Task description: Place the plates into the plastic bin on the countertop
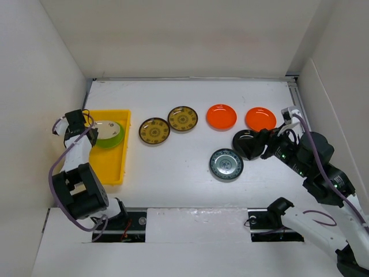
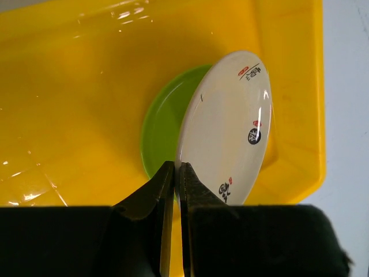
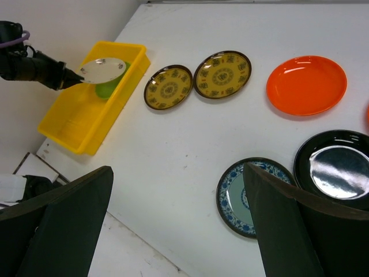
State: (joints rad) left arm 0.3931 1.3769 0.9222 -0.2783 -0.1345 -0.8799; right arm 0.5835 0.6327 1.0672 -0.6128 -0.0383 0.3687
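L gripper point(image 2: 177, 173) fingers pinched down to a sliver on the near rim of the cream plate point(image 2: 228, 130), so it has a firm hold on that plate. The plate is tilted steeply, face w/ red/black marks showing in the wrist view, and hangs over the far end of the yellow bin point(image 1: 109, 167). Directly under/behind it the green plate point(image 2: 164, 130) lies flat on the bin floor. Can't tell if the cream plate's far edge touches the green one or the bin wall. From the R wrist view the cream plate point(image 3: 102, 67) sits about level w/ the bin rim point(image 3: 75, 127). R gripper point(image 3: 177, 190) fingers spread fully wide, nothing between them, hovering over the counter point(image 1: 173, 173) w/ the grey-teal plate point(image 1: 226, 164) partly behind its right finger and the black plate point(image 1: 248, 143) just beyond that. Those two plates are near each other, contact unclear. The rest is flat on the counter in a row right of the bin: one brown-gold plate point(image 1: 154, 131) just beside the other brown-gold plate point(image 1: 183, 119), then an orange plate point(image 1: 221, 116) and a second orange plate point(image 1: 260, 119), the two oranges apart. So 1 plate is in the bin, 1 held over it, 6 on the counter.
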